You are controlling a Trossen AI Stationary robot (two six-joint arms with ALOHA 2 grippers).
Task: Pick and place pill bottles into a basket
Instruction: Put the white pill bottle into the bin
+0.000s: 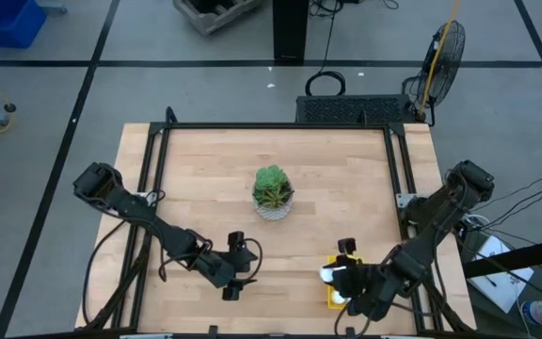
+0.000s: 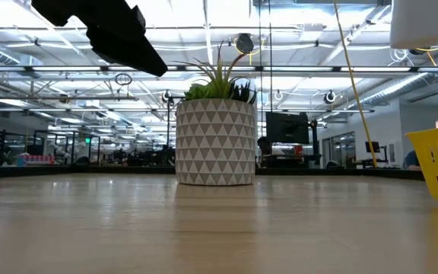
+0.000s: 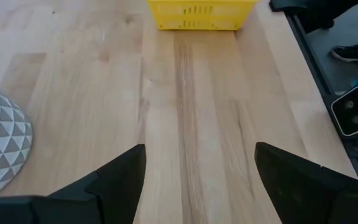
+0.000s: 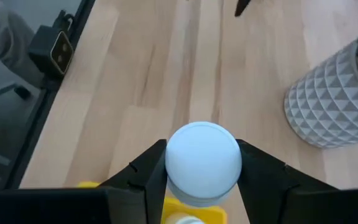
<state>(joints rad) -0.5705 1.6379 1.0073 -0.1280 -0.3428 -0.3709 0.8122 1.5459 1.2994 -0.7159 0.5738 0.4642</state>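
Right gripper (image 4: 202,171), near the table's front right corner: its two fingers (image 4: 143,177) are clamped on one white pill bottle (image 4: 203,162), held directly above the single yellow basket (image 1: 335,294). A second white bottle cap (image 4: 180,219) shows in the basket just below the held one; no further bottles can be counted. Left gripper (image 3: 201,171), over the front centre of the table (image 1: 205,179): its two fingers (image 3: 120,177) stand wide apart with nothing between them, pointing toward the basket. One potted plant (image 1: 273,191) in a white patterned pot stands mid-table, well apart from both grippers.
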